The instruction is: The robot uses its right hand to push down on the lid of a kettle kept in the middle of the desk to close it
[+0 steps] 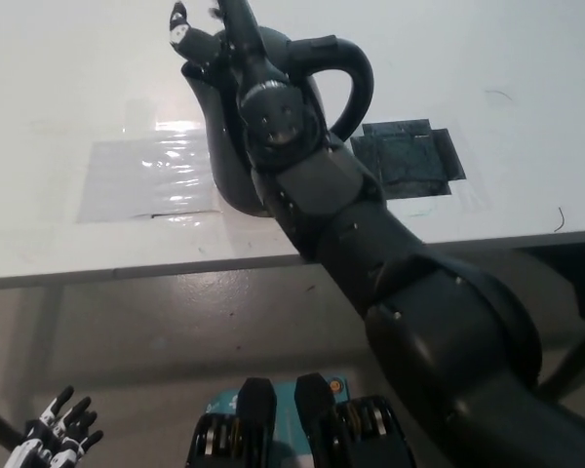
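Dark grey kettle (pixel 236 146), standing upright on the white worktop (pixel 58 88) near its front edge. Glossy rounded body, spout at picture left, large arched handle (pixel 349 73) looping over at picture right. Top and lid mostly hidden behind the black right hand (pixel 214 39); lid's state impossible to tell. Base beside a clear taped patch (pixel 141 180) and a dark taped patch (pixel 409 156).

Kettle lid (pixel 263 44) hidden behind right hand (pixel 219 34), cropped.
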